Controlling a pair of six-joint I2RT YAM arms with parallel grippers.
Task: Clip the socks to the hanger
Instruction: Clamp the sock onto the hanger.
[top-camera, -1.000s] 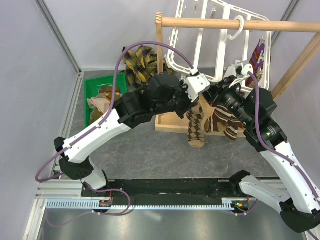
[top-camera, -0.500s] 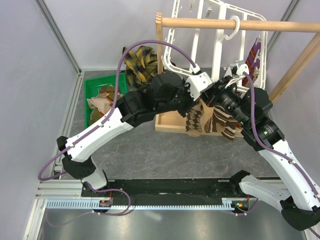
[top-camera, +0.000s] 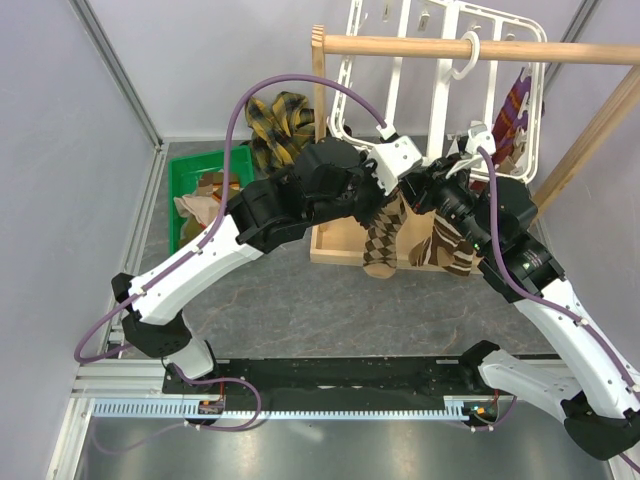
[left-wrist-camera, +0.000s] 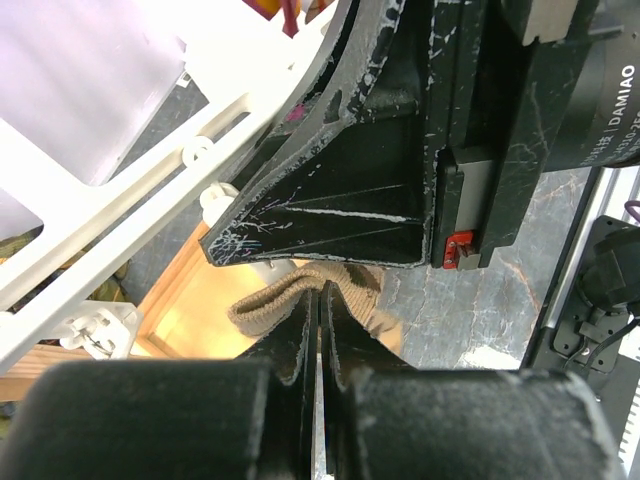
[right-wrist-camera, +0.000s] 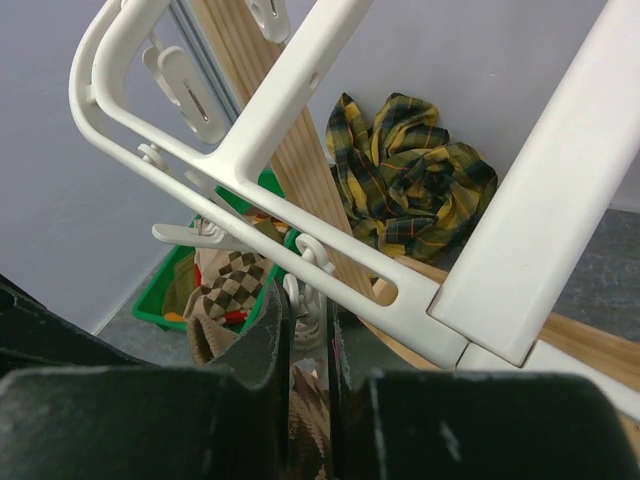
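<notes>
Below the hanger (right-wrist-camera: 520, 230), the left gripper (left-wrist-camera: 321, 300) clamps an argyle sock (top-camera: 381, 240) by its cuff while the right gripper (right-wrist-camera: 305, 300) pinches a dangling clip (right-wrist-camera: 310, 335). A striped sock (top-camera: 517, 108) hangs at the hanger's right edge. More socks wait in the green bin (top-camera: 185, 165) to its left.

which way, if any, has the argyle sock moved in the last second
Yes: the argyle sock has drawn up and left; its toe now overhangs the wooden tray's front edge by less.
</notes>
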